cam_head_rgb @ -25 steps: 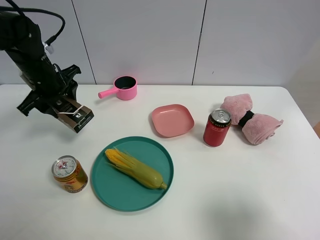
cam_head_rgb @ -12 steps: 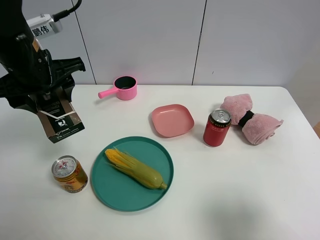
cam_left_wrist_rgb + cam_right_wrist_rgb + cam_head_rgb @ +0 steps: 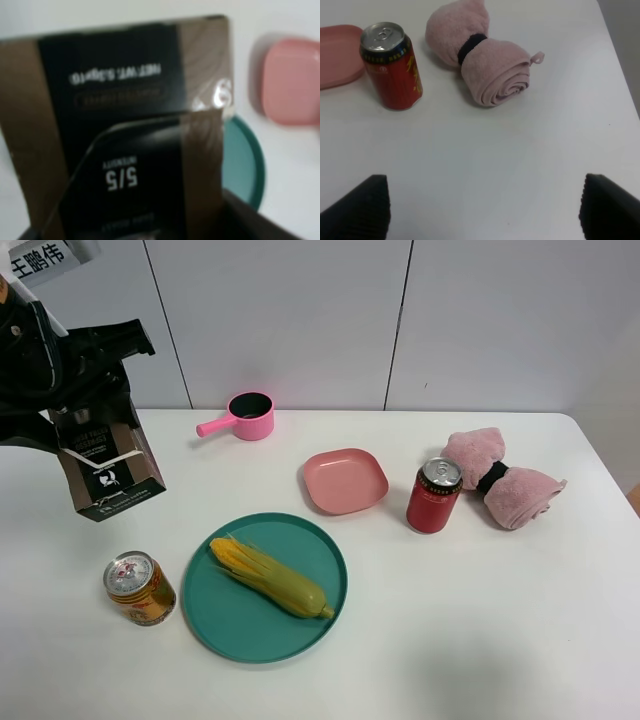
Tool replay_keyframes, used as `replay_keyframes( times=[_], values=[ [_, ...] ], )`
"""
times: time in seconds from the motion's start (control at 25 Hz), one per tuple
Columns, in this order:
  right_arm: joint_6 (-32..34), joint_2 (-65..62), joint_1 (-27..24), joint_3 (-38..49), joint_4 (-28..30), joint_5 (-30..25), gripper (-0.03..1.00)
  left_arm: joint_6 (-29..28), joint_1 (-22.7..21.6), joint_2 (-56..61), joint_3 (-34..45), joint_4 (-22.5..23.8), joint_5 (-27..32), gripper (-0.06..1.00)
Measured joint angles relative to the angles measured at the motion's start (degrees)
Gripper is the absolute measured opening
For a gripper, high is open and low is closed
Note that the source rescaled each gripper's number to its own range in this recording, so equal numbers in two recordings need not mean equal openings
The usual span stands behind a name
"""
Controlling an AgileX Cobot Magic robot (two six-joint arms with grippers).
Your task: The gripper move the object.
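Observation:
My left gripper is shut on the dark brown-black carton and holds it in the air above the table's left side, its lower end pointing down. In the left wrist view the carton fills most of the picture, with white print on it. My right gripper is open with nothing between its fingertips; it hovers over bare table near the red can and the pink rolled towel. The right arm is out of the exterior high view.
A gold can stands below the carton. A teal plate holds a corn cob. A pink plate, red can, pink towel and pink saucepan lie further right and back.
My left gripper has risen and moved left and toward the camera with the carton, which has turned from tilted to more upright. Nothing else on the table moved.

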State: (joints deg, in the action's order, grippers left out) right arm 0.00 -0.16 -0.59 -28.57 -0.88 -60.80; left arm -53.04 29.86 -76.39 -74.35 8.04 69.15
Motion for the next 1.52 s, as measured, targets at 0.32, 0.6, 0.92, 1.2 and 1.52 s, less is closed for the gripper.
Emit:
replay_keyframes(
  times=[0.32, 0.6, 0.92, 1.2, 1.52],
  values=[
    [0.0, 0.0, 0.0, 0.0, 0.0, 0.0, 1.0, 38.2, 4.1, 3.0, 0.0, -12.6, 0.4, 0.0],
    [0.0, 0.0, 0.0, 0.0, 0.0, 0.0, 1.0, 38.7, 5.0, 3.4, 0.0, -9.4, -9.2, 0.0],
    [0.0, 0.0, 0.0, 0.0, 0.0, 0.0, 1.0, 36.4, 5.0, 3.4, 0.1, -6.9, -10.4, 0.0],
    [0.0, 0.0, 0.0, 0.0, 0.0, 0.0, 1.0, 49.6, 5.0, 3.4, 0.1, -11.4, -0.7, 0.0],
    [0.0, 0.0, 0.0, 0.0, 0.0, 0.0, 1.0, 61.5, 5.0, 2.1, 0.1, -23.8, 0.7, 0.0]
  ],
)
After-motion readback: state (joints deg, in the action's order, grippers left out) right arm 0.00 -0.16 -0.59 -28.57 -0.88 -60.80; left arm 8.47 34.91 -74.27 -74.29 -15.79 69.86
